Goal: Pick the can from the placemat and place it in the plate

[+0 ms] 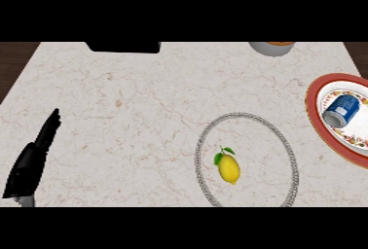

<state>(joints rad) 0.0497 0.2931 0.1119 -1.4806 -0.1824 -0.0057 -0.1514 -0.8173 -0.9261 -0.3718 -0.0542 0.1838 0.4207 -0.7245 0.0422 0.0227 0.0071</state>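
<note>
the blue can [342, 110] lies on its side on the red-rimmed placemat [314, 104] at three o'clock. left hand [32, 158] rests at eight o'clock, fingers straight, pressed together. best grasp the can across its body, then carry it to the lemon's [229, 168] plate [203, 138].

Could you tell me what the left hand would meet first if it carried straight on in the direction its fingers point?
Probably nothing: the left hand points up and slightly right over bare counter, toward the black object at the far edge.
</note>
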